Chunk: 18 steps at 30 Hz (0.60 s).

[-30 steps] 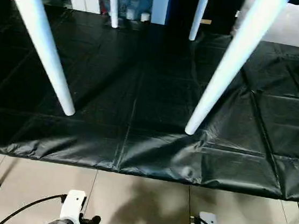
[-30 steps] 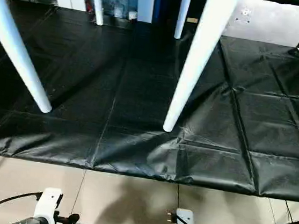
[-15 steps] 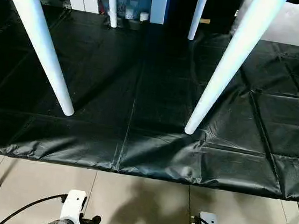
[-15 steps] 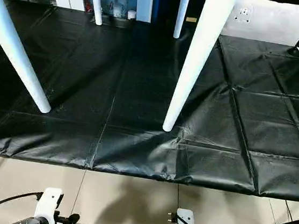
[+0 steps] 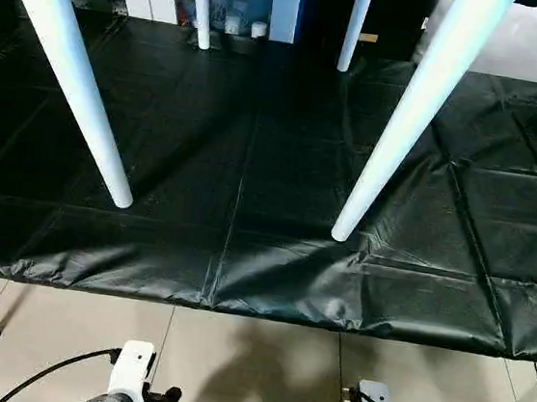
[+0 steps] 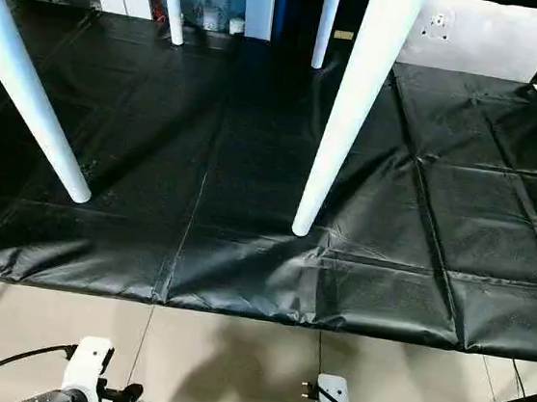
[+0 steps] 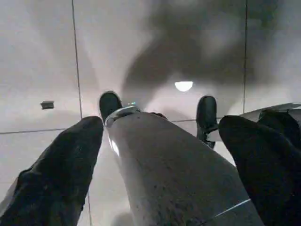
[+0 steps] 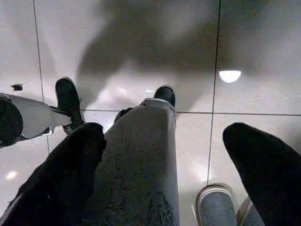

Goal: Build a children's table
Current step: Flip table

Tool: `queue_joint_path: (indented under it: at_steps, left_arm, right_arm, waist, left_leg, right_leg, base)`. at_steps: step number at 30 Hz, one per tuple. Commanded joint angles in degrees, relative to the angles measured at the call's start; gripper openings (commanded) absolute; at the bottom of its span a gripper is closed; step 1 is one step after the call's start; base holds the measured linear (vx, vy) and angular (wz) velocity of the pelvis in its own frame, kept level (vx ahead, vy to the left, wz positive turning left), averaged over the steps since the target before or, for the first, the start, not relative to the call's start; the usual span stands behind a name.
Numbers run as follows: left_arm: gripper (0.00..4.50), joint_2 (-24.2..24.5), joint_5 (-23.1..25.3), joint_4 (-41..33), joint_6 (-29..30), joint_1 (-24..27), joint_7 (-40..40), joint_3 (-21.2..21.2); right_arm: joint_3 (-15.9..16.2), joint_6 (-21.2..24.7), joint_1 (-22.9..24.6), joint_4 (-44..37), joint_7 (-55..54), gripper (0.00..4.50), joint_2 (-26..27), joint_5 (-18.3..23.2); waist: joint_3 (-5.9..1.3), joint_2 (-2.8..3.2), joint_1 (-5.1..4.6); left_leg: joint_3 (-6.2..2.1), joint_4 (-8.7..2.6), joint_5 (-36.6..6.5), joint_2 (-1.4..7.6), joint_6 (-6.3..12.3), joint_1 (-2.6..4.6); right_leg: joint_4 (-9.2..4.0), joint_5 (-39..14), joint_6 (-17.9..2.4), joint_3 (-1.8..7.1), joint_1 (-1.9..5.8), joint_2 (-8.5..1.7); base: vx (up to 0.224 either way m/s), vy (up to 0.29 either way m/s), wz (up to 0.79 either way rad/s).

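children's table point(image 5: 393, 128) | four white legs stand on the black sheet point(image 5: 254, 161), far ahead of both hands | left gripper point(image 7: 164, 165) wide, empty | right gripper point(image 8: 160, 174) wide, empty

I'm seeing my head camera tilting very slightly, the whole picture sliding toward 9 o'clock; the table legs point(image 5: 409, 120) and black sheet point(image 5: 254, 161) themselves aren't shifting.

smooth white plastic legs point(image 5: 70, 72) stand on a creased, faintly shiny black sheet point(image 5: 282, 164); pale glossy floor tiles point(image 8: 122, 42) reflect lamps beyond the matt black fingers point(image 8: 61, 179).
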Motion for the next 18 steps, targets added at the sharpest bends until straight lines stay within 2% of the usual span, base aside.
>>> queue_joint_path:
  at_steps: [1,9,18]
  left_arm:
    - [4.47,-0.1,0.1,-0.2,0.5,0.6,0.1,0.1]
    - [4.47,-0.1,0.1,-0.2,0.5,0.6,0.1,0.1]
    - [4.47,-0.1,0.1,-0.2,0.5,0.6,0.1,0.1]
  right_arm:
    - [-0.4,0.2,0.4,0.1,0.1,4.50,-0.3,-0.3]
    - [-0.4,0.2,0.4,0.1,0.1,4.50,-0.3,-0.3]
    - [-0.4,0.2,0.4,0.1,0.1,4.50,-0.3,-0.3]
  waist:
    - [-1.85,0.17,-0.01]
    - [-1.77,0.18,-0.02]
    - [-1.85,0.17,-0.03]
  left_leg:
    - [-0.49,-4.12,-7.5,2.67,4.83,0.10]
    - [-0.49,-4.24,-8.1,2.71,4.60,0.08]
    - [-0.42,-4.14,-7.0,2.68,5.09,0.09]
  right_leg:
    - [-4.49,6.0,-15.6,2.88,1.72,-5.56]
    - [-4.64,4.6,-15.4,2.92,1.69,-5.60]
    - [-4.49,6.8,-15.6,2.85,1.71,-5.53]
  base:
    - [0.000,0.000,0.00]
    - [0.000,0.000,0.00]
    - [0.000,0.000,0.00]
